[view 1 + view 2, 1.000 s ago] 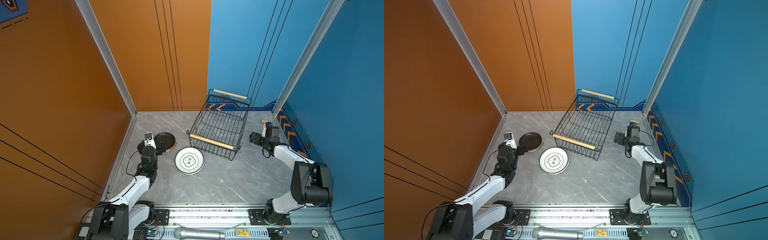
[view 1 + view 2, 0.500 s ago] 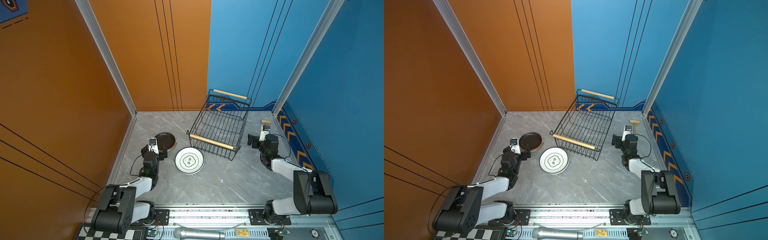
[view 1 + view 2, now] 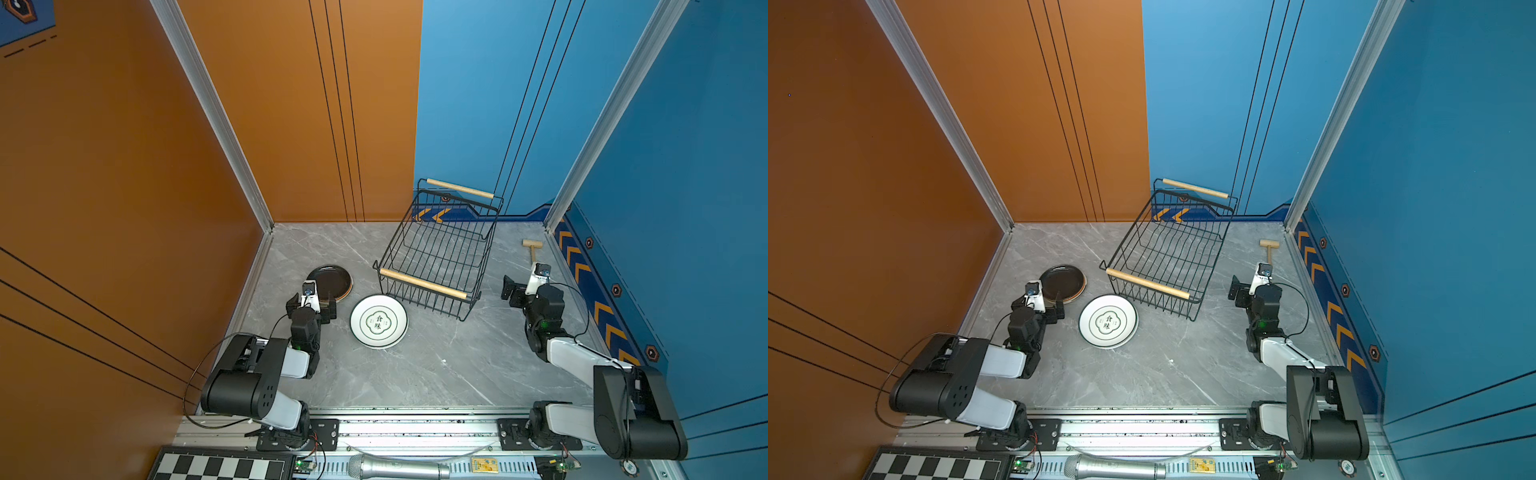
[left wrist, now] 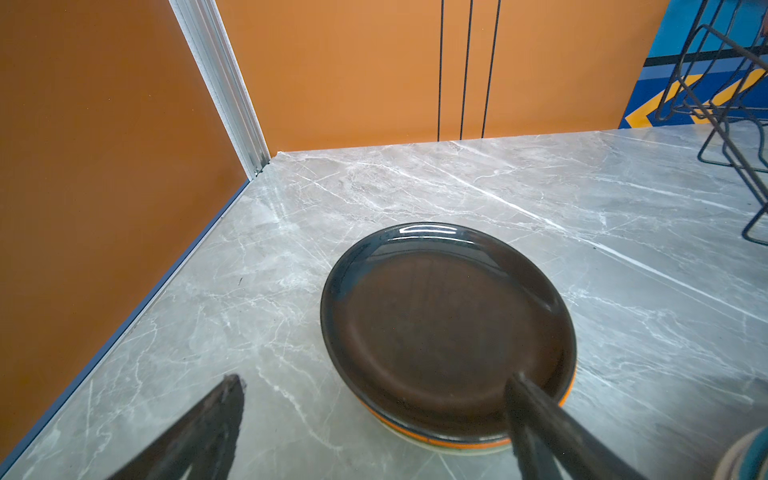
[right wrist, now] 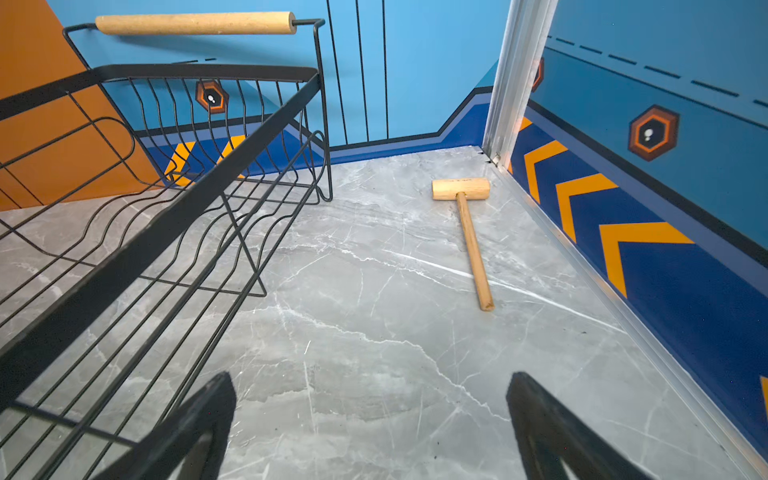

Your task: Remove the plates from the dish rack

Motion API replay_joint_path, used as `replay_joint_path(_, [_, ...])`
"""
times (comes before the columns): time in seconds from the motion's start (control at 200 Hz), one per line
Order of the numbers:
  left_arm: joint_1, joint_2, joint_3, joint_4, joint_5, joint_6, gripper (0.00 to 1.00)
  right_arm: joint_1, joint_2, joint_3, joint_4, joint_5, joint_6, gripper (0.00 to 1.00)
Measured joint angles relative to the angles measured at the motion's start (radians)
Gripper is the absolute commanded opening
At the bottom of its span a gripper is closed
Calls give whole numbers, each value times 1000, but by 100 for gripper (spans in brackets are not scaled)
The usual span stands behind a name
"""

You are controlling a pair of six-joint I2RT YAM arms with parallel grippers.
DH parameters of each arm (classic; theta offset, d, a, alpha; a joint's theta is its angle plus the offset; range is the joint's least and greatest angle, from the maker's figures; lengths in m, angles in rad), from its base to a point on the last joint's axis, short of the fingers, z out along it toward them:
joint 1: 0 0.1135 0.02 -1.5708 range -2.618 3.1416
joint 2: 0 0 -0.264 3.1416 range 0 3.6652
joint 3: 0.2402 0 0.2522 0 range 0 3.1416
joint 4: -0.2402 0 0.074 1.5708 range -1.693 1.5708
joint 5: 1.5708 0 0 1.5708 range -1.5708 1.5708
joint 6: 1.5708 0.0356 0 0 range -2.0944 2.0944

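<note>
The black wire dish rack stands at the back middle, and no plate shows inside it. A stack of small plates lies on the table to its left, black on top, with orange and cream rims beneath. A stack of larger white plates with a printed centre lies in front of the rack. My left gripper is open at the near edge of the black-topped stack. To the right of the rack, my right gripper is open over bare table.
A wooden mallet lies at the back right near the blue wall. Orange and blue walls close the table on the left, back and right. A microphone and a checkerboard lie on the front rail.
Both arms have moved. The left gripper came down beside the black-topped stack and the right one turned and rose a little by the rack's side. Plates and rack have not moved.
</note>
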Motion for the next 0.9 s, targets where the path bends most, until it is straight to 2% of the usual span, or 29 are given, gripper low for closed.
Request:
replay_joint_path(0.11, [-2,27,11,10,0,3,98,0,32,-74,104,20,7,100])
replay_joint_path(0.345, [-13,65,33,17,-5,16,98,6,268,-144,348,25,10,100])
replay_joint_path(0.506, [-15,65,34,17,-17,18,98,11,270,-126,368,31,8,100])
replay_joint_path(0.681, [-18,65,44,11,-32,18,98,42,270,-27,291,31,-17,100])
replay_joint_path(0.901, [-18,65,96,-42,-68,14,98,45,270,-18,257,31,-24,100])
